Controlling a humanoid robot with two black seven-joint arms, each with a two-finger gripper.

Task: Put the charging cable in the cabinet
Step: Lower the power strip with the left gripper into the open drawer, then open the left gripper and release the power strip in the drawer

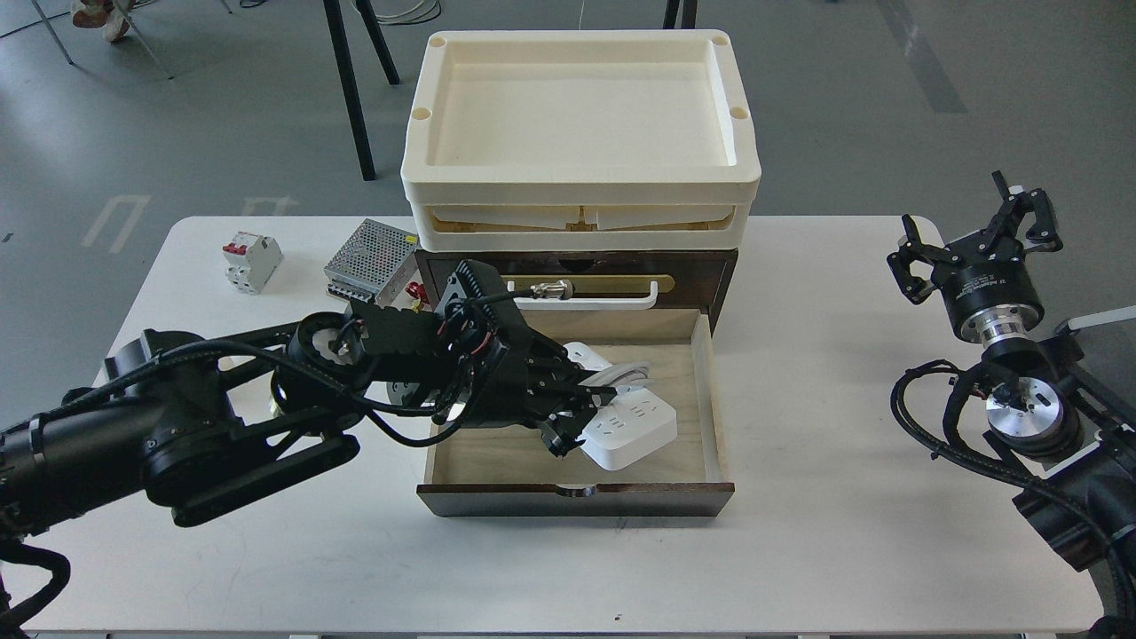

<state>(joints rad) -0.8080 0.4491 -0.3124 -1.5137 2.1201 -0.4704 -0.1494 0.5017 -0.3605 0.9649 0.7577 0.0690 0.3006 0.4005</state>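
Observation:
The charging cable [632,431], a flat white power strip with its cord looped on it, lies tilted inside the open pale wood drawer [713,417] of the dark brown cabinet [714,266]. My left gripper [581,406] reaches into the drawer from the left and is shut on the strip, with one finger on the cord on top and the other under its left end. The white handle [621,302] shows behind the arm. My right gripper [974,235] is open and empty at the table's right edge, far from the cabinet.
The cream tray top [577,191] caps the cabinet. A white circuit breaker [251,262] and a mesh-cased power supply [368,262] lie at the back left of the white table [799,550]. Chair legs [351,89] stand behind the table.

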